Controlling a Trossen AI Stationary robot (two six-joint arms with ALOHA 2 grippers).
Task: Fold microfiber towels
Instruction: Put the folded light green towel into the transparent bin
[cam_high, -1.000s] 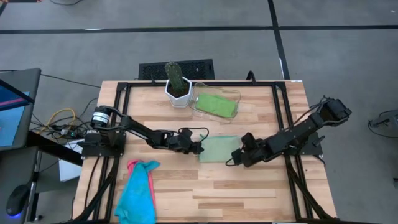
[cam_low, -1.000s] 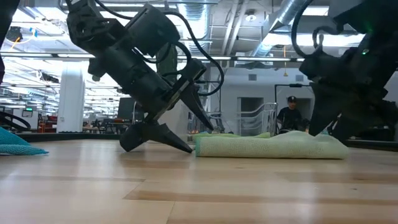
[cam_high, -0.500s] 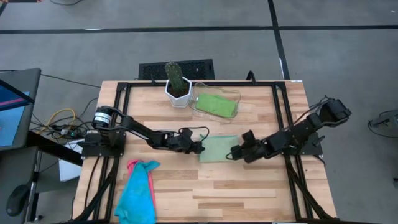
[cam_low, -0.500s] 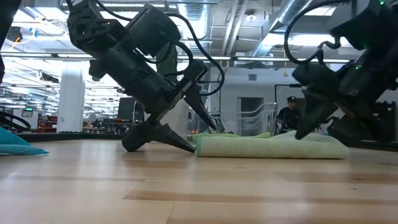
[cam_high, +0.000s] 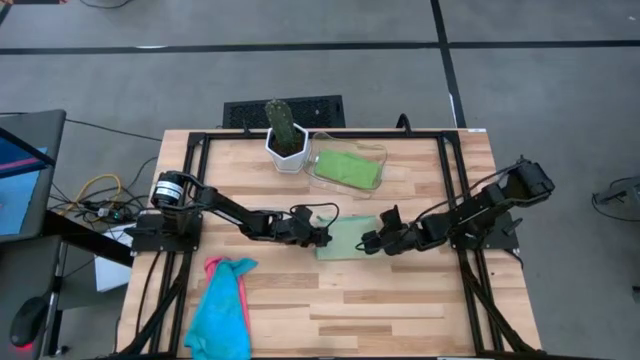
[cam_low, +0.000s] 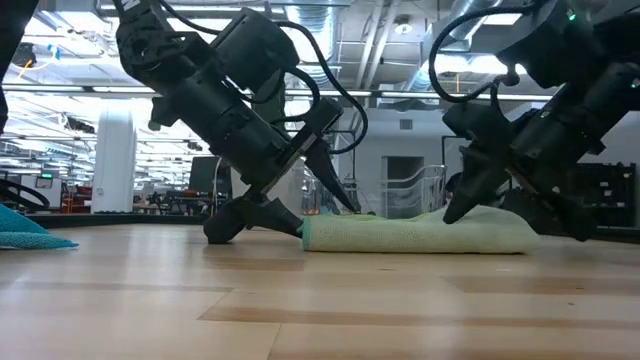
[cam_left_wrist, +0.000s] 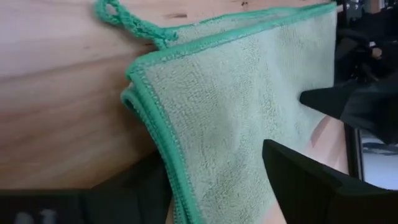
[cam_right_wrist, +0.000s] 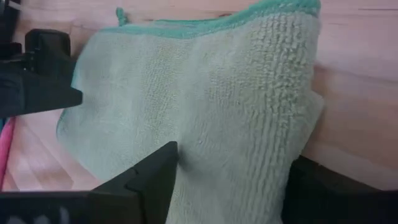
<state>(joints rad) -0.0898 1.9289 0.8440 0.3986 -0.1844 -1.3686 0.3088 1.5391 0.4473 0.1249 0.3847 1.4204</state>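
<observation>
High view: two dark arms meet over a folded light green towel at the middle of the wooden worktop.
Left gripper: low at the towel's left edge, its jaws spread to either side of the folded corner; a left wrist view shows the dark green hem running between them.
Right gripper: low over the towel's right part, jaws spread with cloth between them; whether they pinch it, I cannot tell.
Low view: the towel lies flat in a thick fold, both grippers slanting down onto it from either end.
Tray: clear plastic, at the back of the worktop, with a second green towel lying in it.
Cactus: in a white pot, just beside the tray's left end.
Front left: a turquoise towel and a pink towel heaped together, well apart from the arms.
</observation>
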